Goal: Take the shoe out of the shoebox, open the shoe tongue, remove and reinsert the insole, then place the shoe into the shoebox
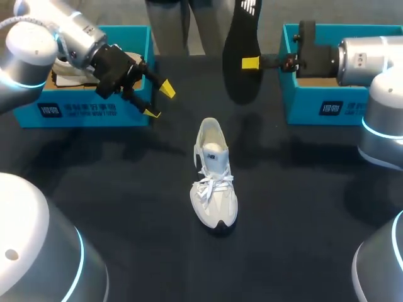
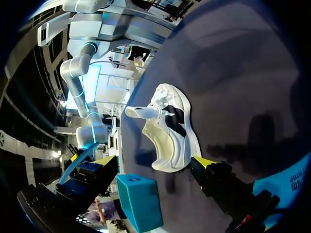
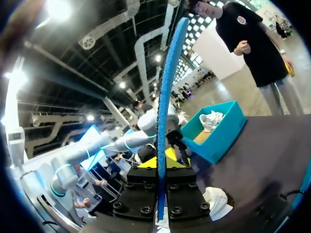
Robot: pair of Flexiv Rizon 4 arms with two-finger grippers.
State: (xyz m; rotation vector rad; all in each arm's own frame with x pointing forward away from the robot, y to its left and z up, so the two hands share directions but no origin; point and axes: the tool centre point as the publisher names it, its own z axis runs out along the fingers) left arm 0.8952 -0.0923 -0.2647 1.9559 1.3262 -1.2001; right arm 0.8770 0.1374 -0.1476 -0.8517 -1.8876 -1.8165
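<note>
Black table (image 1: 302,207) fills most of the head view. One white shoe (image 1: 213,182) stands on its sole in the middle of it, toe toward the bottom of the frame. At the top middle, the dark insole (image 1: 242,50) is up in the air, well apart from the shoe. The right claw (image 1: 252,62) is pinched tight on the insole's side edge. The left claw (image 1: 158,101) sits at the upper left, just in front of the left box (image 1: 82,110), with its yellow tips spread apart and nothing in them.

I think the insole is very light, thin and bendy, so it may flop or fold when pushed in. It looks best fed in toe end first. The shoe looks light too, soft on top with a firmer sole. Its heel or side wall looks like a good place to grab.

Count: two blue boxes, with the right box (image 1: 327,107) at the upper right. Two shoes, as a second shoe (image 3: 212,119) lies in the left box. One insole. Two claws.
</note>
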